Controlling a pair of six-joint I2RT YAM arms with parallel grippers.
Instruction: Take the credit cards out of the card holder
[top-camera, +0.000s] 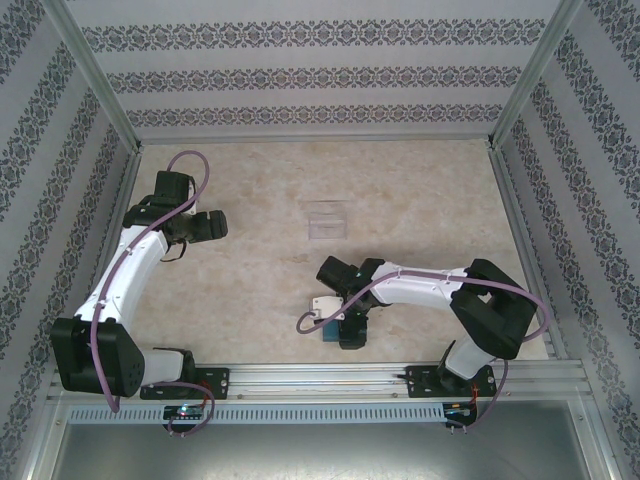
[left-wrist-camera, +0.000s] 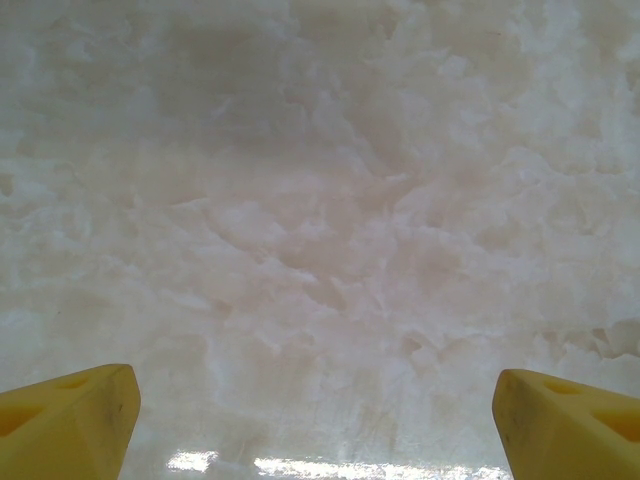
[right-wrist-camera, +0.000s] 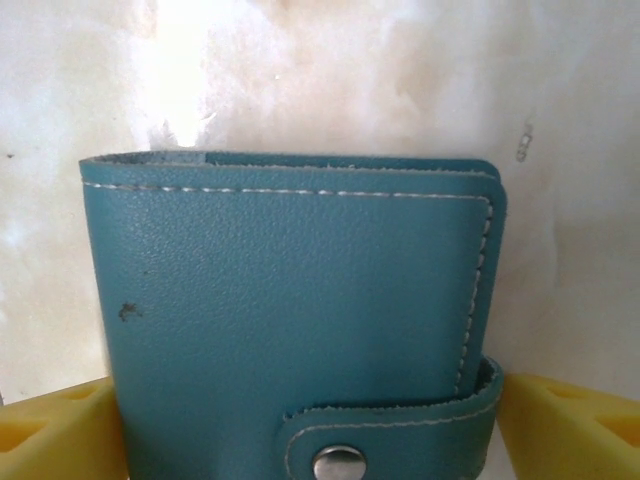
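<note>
The teal card holder (right-wrist-camera: 300, 300) is folded shut, its tab (right-wrist-camera: 390, 440) snapped closed with a metal stud. It lies on the table near the front edge (top-camera: 328, 338). My right gripper (right-wrist-camera: 310, 425) reaches down over it (top-camera: 346, 332). Its yellow fingers (right-wrist-camera: 60, 430) are spread wide, one against each side edge of the holder. A small pale block beside the gripper is part of the gripper itself, not a card. No credit cards show at the closed holder. My left gripper (left-wrist-camera: 315, 425) hovers open over bare table at the far left (top-camera: 205, 225).
A clear plastic tray (top-camera: 326, 220) sits on the marble-patterned table (top-camera: 420, 200) beyond the right gripper. Patterned walls close in three sides, and a metal rail (top-camera: 320, 375) runs along the front edge.
</note>
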